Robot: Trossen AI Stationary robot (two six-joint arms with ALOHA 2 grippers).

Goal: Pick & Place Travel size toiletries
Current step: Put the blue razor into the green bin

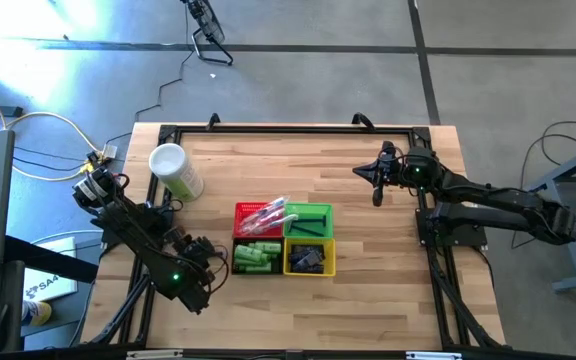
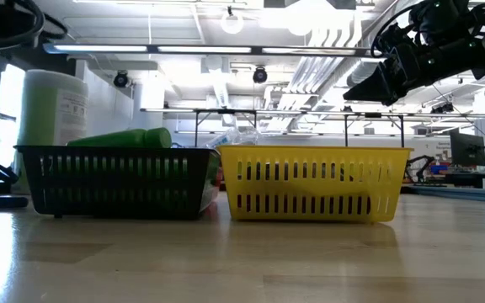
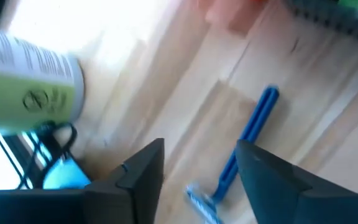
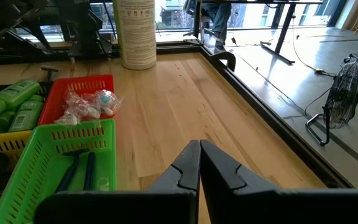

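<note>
While the blue razor (image 3: 244,146) lies flat on bare wood in the left wrist view, loose between the parted fingers of the left gripper (image 3: 197,171), nothing grips it — apparently a pickup not yet made, or a release.

Sorted items sit in four small baskets clustered at centre of the high view: green bottles (image 1: 252,257) in the black basket (image 1: 236,262), clear-wrapped pieces (image 1: 260,213) in the red basket (image 1: 238,222), dark razor-like sticks (image 4: 79,167) in the green basket (image 1: 324,213), dark packets (image 1: 306,259) in the yellow basket (image 1: 328,262). Grouping looks like one kind per basket, so the razor probably belongs with the green one.

Left gripper sits lower left of the high view, just beside the black basket. Right gripper (image 1: 377,186) waits upper right, fingers shut together, holding nothing, raised above the table.

White-and-green canister (image 1: 175,170) lies upper left, apart from the baskets.

Surface — pale wood plank table (image 1: 388,290) with a black frame. Room: grey floor, cables at left, ceiling lights, windows and other benches behind.
</note>
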